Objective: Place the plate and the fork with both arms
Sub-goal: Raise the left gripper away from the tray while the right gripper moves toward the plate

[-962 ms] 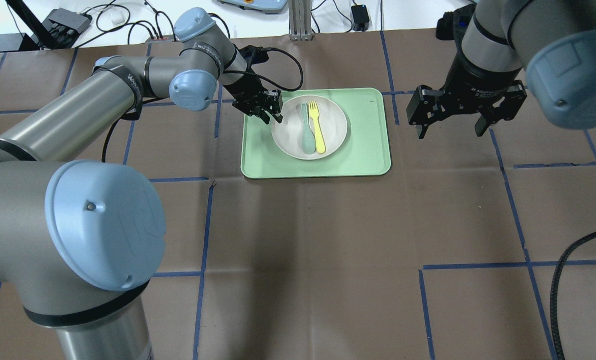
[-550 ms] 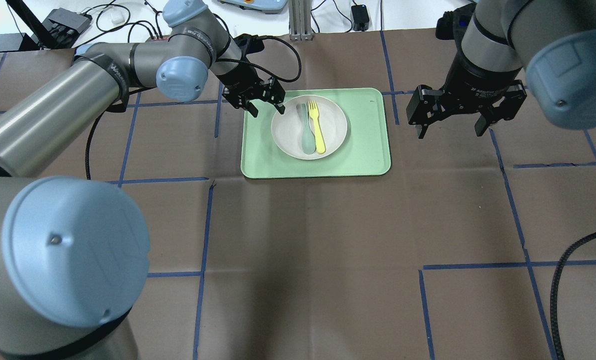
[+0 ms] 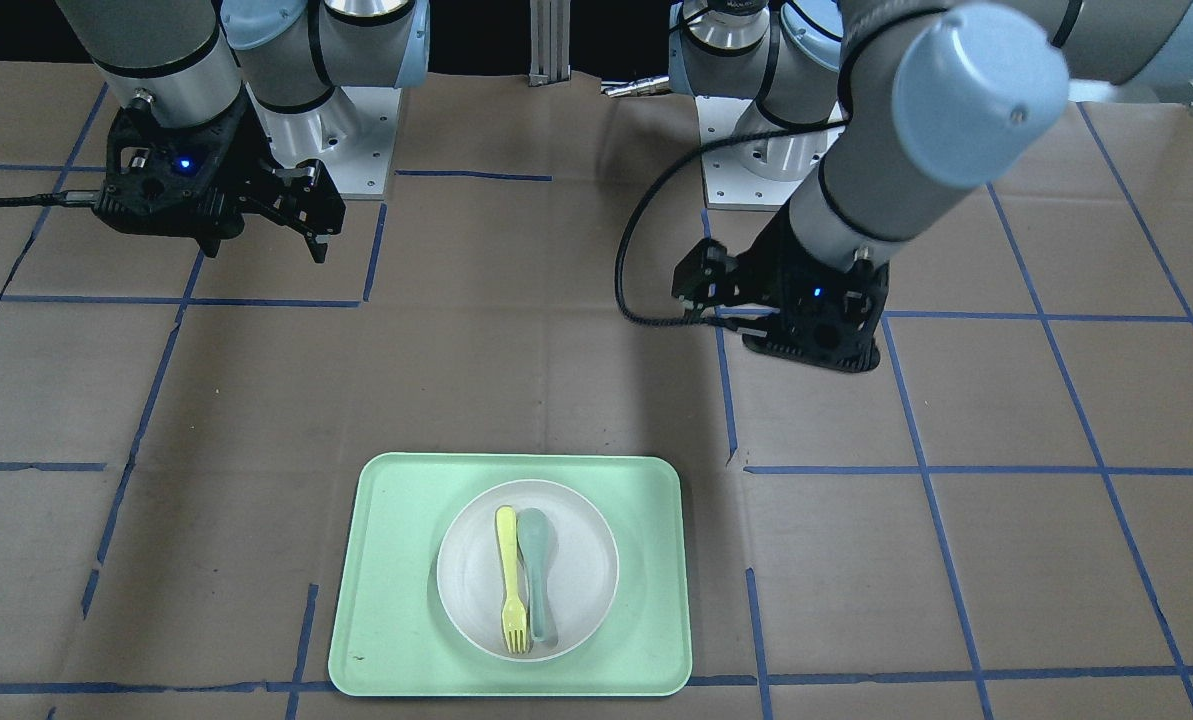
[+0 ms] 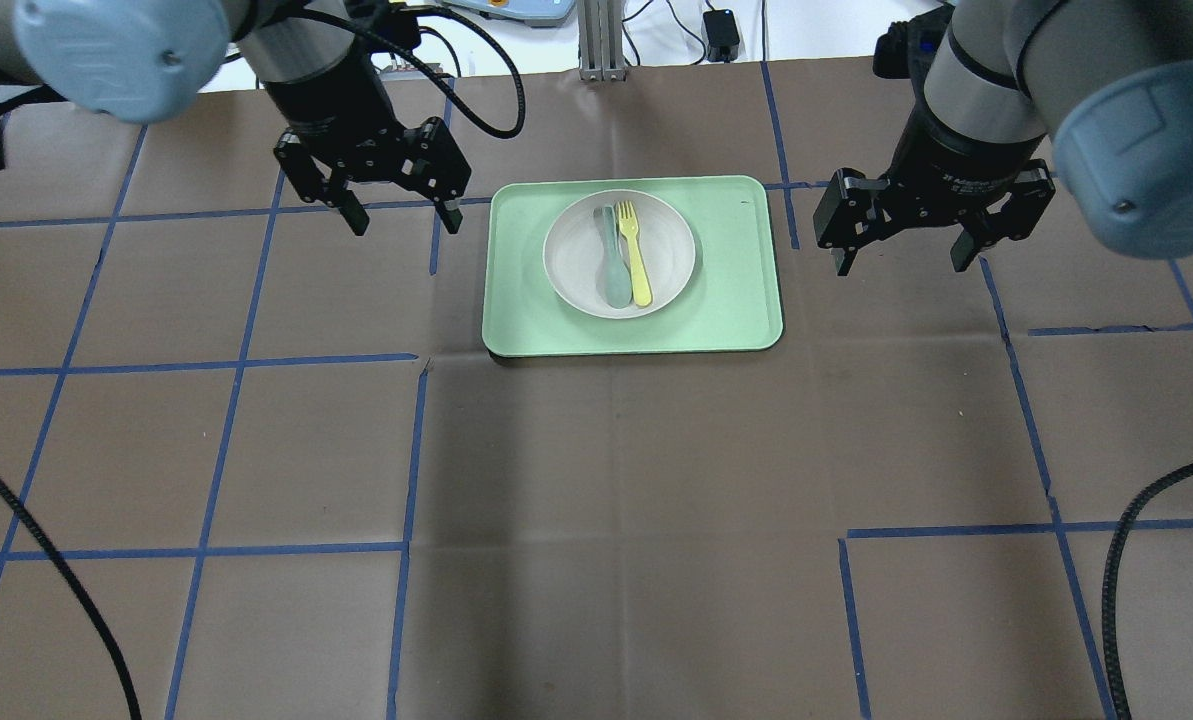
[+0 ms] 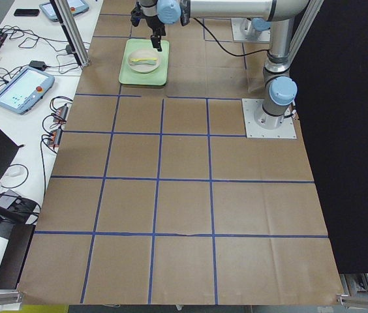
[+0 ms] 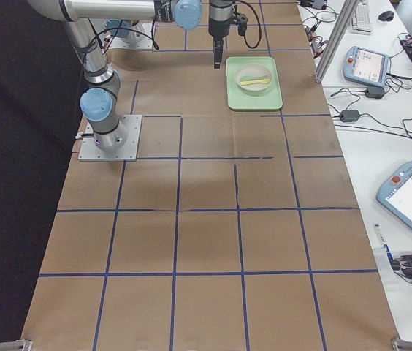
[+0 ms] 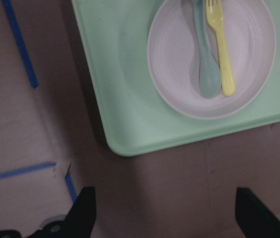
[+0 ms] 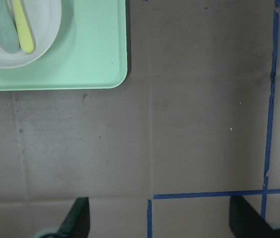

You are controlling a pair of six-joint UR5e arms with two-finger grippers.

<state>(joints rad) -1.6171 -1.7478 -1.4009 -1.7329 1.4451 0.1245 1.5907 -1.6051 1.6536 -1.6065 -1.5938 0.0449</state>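
Writing: small white lettering (image 4: 966,182) runs across the black body of the right claw (image 4: 901,262), too small to read.
Change: a second ago the left claw (image 4: 403,222) was at the plate's 9 o'clock rim. Now it hangs off the tray, above bare surface at the tray's 9 to 10 o'clock. The right claw, plate, fork and spoon are where they were.
Left claw: jaws spread wide and holding nothing. In the left wrist view its fingers (image 7: 85,210) sit at the lower corners with only brown paper between them.
Right claw: wide apart and empty, above the surface at the tray's 3 o'clock, not touching the tray.
Plate: the plate (image 4: 671,262) rests on the mint-green tray (image 4: 731,300), nearer the tray's 12 o'clock edge than its 6 o'clock edge.
Fork: the fork (image 4: 635,255) lies inside the plate, tines toward 12 o'clock and handle toward 6.
Spoon: the grey-green spoon (image 4: 614,268) lies parallel at the fork's 9 o'clock, close alongside. I cannot tell whether they touch.
In the way: the spoon flanks the fork on one side, and the plate's raised rim rings both.
Surface: brown paper (image 4: 606,500) crossed by blue tape lines (image 4: 241,362).
Around: a black cable (image 4: 1114,590) curves in at the 4 o'clock corner. An aluminium post (image 4: 596,40) and a black power adapter (image 4: 721,28) stand beyond the 12 o'clock edge. A teach pendant (image 5: 22,91) lies on the white bench in the left side view.
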